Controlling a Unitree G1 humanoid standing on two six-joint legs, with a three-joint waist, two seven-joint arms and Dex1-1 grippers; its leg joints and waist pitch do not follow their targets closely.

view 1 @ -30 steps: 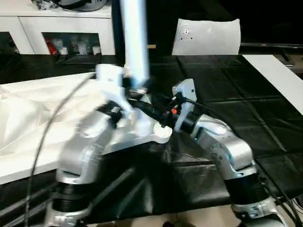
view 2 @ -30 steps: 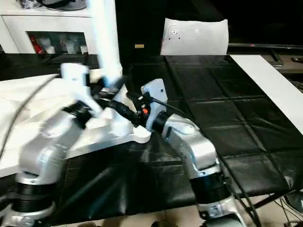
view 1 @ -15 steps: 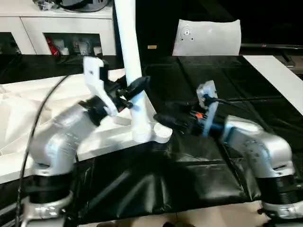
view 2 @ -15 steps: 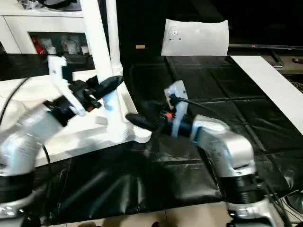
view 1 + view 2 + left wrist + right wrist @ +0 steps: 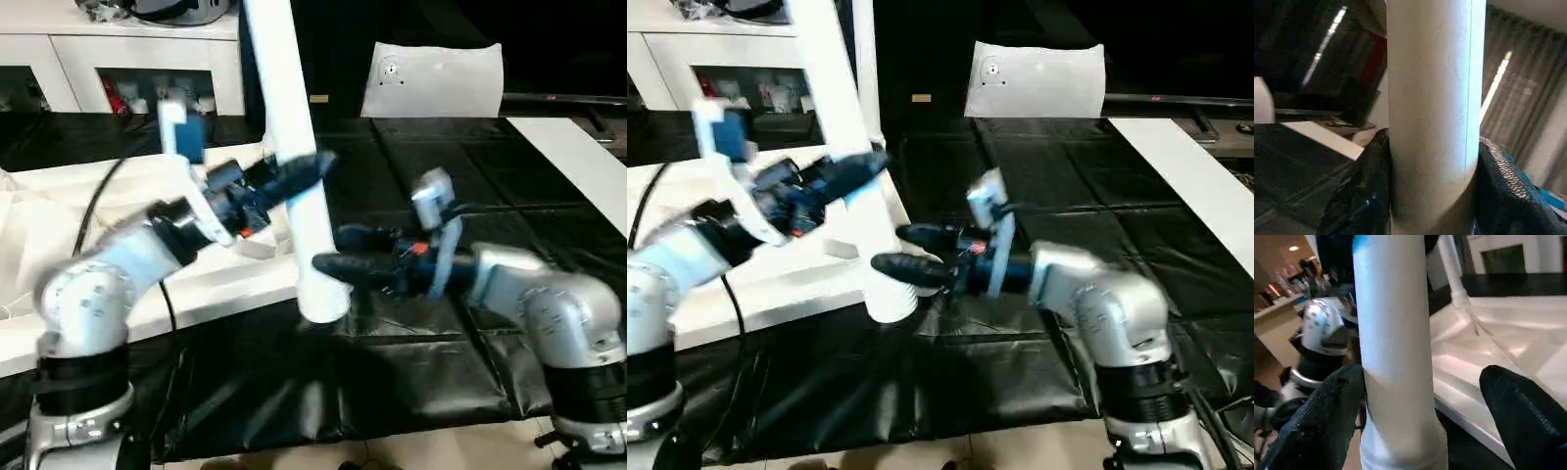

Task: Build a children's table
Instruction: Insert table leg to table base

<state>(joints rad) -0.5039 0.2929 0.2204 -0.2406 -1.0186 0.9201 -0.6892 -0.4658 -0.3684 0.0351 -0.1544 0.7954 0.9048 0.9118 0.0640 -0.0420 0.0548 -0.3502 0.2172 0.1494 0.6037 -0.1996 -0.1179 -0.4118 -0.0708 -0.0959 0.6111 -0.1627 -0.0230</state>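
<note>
The children's table lies upside down, its white top (image 5: 774, 284) on the black-covered surface at the left. One long white leg (image 5: 284, 88) is held up in front of the top's near corner, leaning with its upper end to the left. My left gripper (image 5: 299, 176) is shut on this leg about halfway up; the left wrist view has the leg (image 5: 1432, 112) pressed between both fingers. My right gripper (image 5: 331, 250) is open low on the leg, one finger (image 5: 1322, 411) against it and the other apart from it. A second leg (image 5: 862, 59) stands upright at the far corner.
A white cabinet (image 5: 127, 49) with shelves stands at the back left. A white panel (image 5: 431, 78) leans at the back and a white board (image 5: 578, 157) lies at the right. The white table top's ribbed underside lies at the far left. The black surface (image 5: 470, 166) stretches to the right.
My right gripper let go at the leg's base, drew back to the right, opened wide and came back around the lower leg. The left gripper took hold higher up the leg.
</note>
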